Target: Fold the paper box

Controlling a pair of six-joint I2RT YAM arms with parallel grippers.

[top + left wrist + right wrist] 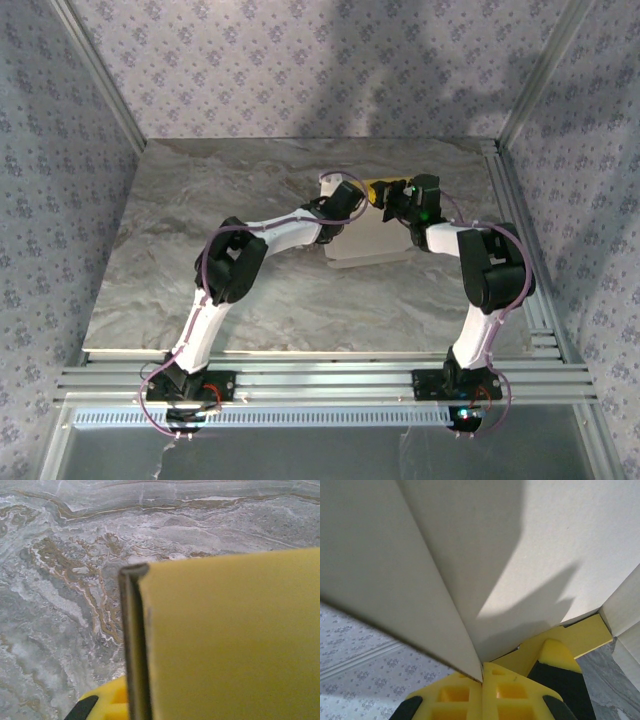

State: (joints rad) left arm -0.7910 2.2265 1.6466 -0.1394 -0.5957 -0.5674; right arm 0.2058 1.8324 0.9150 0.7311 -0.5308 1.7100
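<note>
White card of the paper box [545, 555] sits right against the right wrist camera, two pale panels meeting in a sharp crease that runs down into the claw. Against the left wrist camera it is the yellow face of the same card [230, 640], with a dark cut edge standing upright along its left side.

Patterned wall panels [300, 60] close in the scene on three sides. Below them lies the grey marbled table [230, 200], bare across its left and near parts. From the near edge, the left arm [230, 265] and right arm [490, 265] bend inward and meet over the far right-of-centre part of the table.

That is where the box lies from above [365, 250]: a pale sheet flat on the surface, partly under both wrists, with a raised part between the two claws that shows yellow. In the right wrist view a strip of the yellow face shows low on the right, above a corner of the table.

Coming in from the left, the left gripper [370, 190] is all but closed on the raised card; one yellow finger [107, 702] with a black pad shows just beside the card's dark edge. Facing it, the right gripper [482, 672] is pinched tight, its yellow fingers [450, 695] pressed together on the crease of the white card.
</note>
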